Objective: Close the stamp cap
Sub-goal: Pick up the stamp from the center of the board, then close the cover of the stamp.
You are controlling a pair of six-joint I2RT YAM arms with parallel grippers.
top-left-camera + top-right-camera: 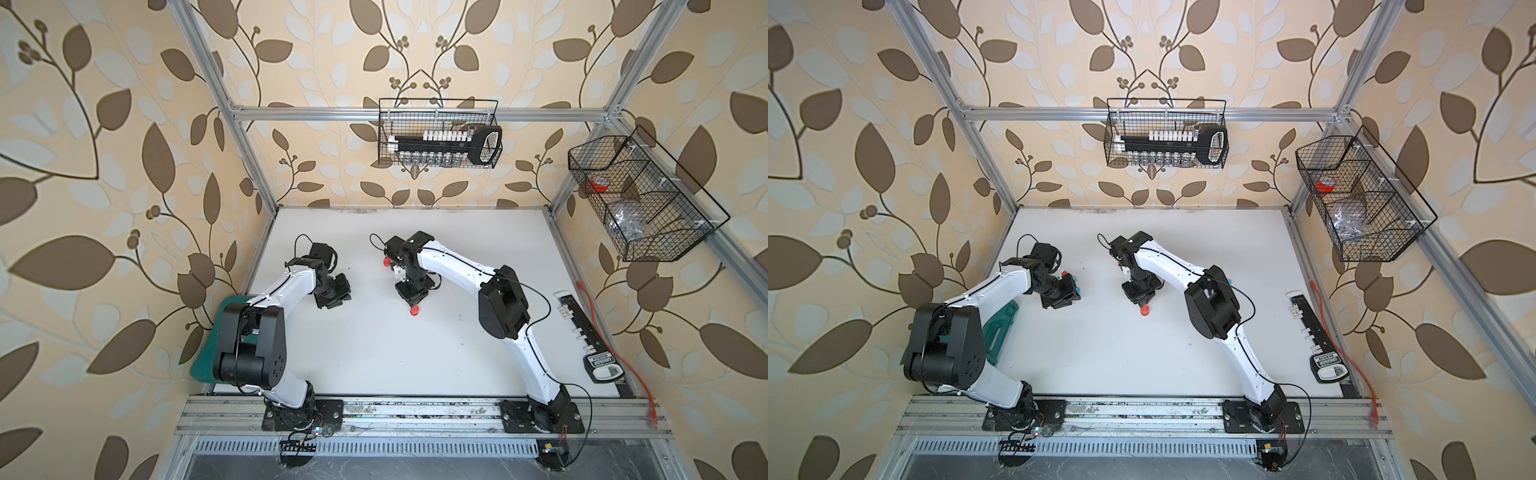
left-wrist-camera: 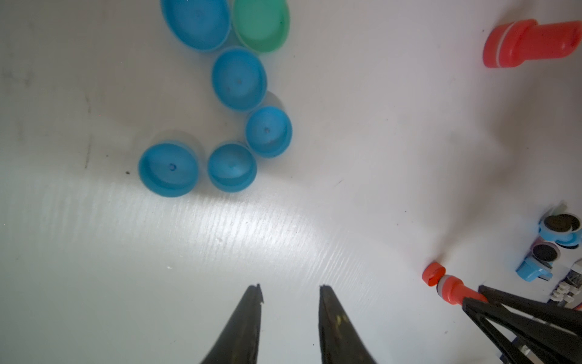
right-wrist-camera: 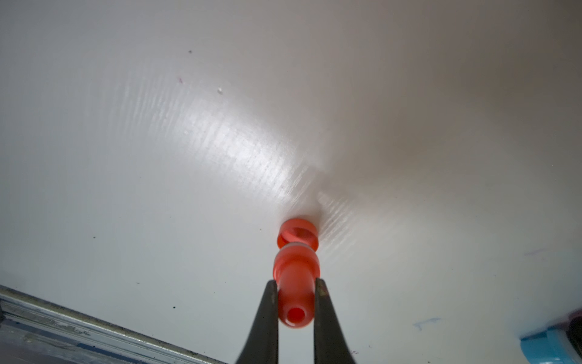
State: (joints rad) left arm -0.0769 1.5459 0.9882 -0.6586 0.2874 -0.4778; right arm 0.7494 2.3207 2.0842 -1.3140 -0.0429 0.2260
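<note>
One red stamp [image 3: 296, 261]: likely light, stiff, slick | right gripper [image 3: 296, 282] pinches its narrow handle | red cap [image 3: 297, 234] just beyond | left gripper [image 2: 291, 288] narrowly parted, empty

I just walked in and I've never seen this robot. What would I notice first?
The bright red stamp is pinched in the right gripper over the middle of the white table, with its lower end right at a red cap. Next comes a huddle of blue caps with one green cap, lying beyond the open, empty left gripper.
</note>
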